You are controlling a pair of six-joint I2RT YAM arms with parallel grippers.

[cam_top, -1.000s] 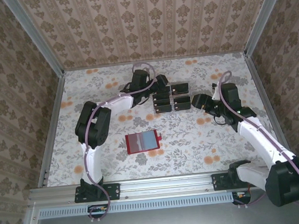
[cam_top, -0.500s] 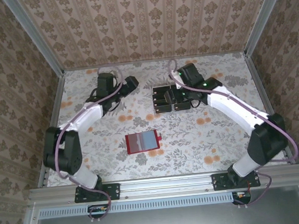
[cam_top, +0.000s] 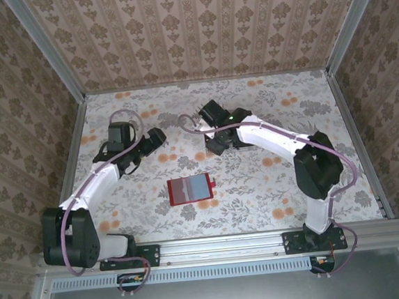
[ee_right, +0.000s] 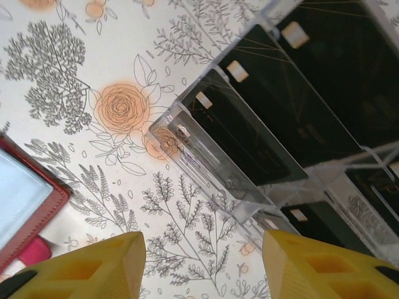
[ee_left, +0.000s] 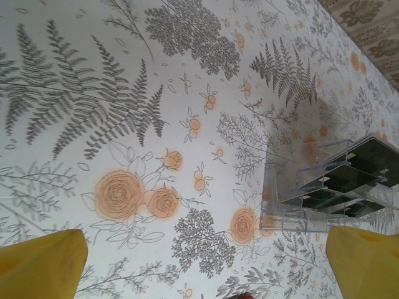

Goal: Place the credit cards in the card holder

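The right gripper (ee_right: 202,266) has swung left above the tray (ee_right: 187,149) of cards (ee_right: 262,131), half open, empty. The left gripper (ee_left: 202,261), spread wide, has drawn back. The wallet (cam_top: 189,189) is unmoved.

Card holder (cam_top: 190,189) lying open mid-surface (cam_top: 272,185), tray (cam_top: 235,143) behind it toward the far wall, credit cards (ee_right: 268,118) slotted in the tray, left gripper (cam_top: 155,140) well left of the tray, right gripper (ee_right: 202,265) at its left end.

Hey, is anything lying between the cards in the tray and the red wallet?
Nothing visible: bare tablecloth lies between the clear tray holding the credit cards and the open card holder.
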